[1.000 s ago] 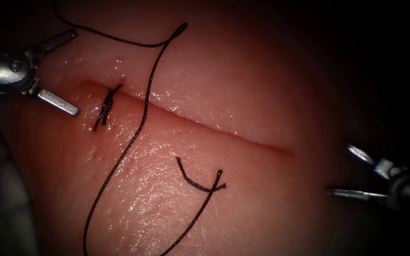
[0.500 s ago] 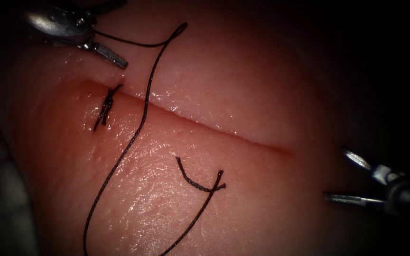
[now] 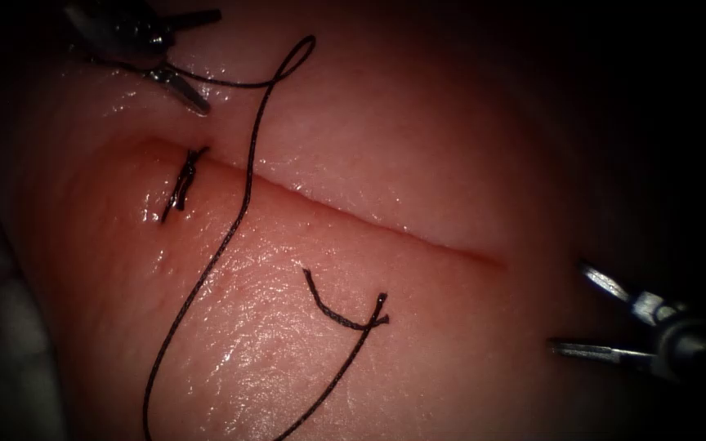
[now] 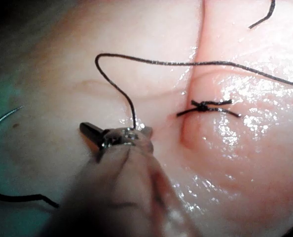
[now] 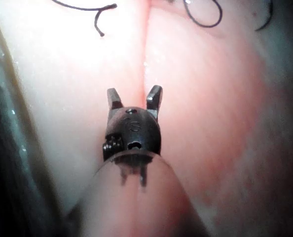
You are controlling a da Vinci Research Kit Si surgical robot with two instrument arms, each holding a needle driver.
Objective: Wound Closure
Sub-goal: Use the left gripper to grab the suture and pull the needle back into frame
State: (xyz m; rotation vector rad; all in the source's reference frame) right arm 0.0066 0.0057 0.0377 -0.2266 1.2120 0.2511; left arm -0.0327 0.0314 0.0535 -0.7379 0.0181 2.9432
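Note:
The tissue (image 3: 386, 147) has a long cut (image 3: 369, 220) with one tied stitch (image 3: 180, 184) near its left end. My left tool (image 3: 206, 61) is beyond the cut at the far left, jaws spread, and the thread (image 3: 239, 220) runs between them. In the left wrist view the thread (image 4: 131, 106) drops down to this tool (image 4: 116, 129) beside the stitch (image 4: 205, 106). What looks like the curved needle (image 4: 3, 119) lies on the tissue, held by neither tool. My right tool (image 3: 569, 309) is off the cut's right end, open and holding nothing, as the right wrist view (image 5: 134, 96) confirms.
The thread makes a small loop (image 3: 296, 57) beyond the cut, then crosses it and runs down the near side. A short thread end (image 3: 338, 317) lies on the near side. A teal surface (image 4: 8, 163) borders the tissue.
My left tool has moved from the cut's left end up and away, over the thread beyond the cut. The thread loop shifted slightly. My right tool drifted a little towards the near left.

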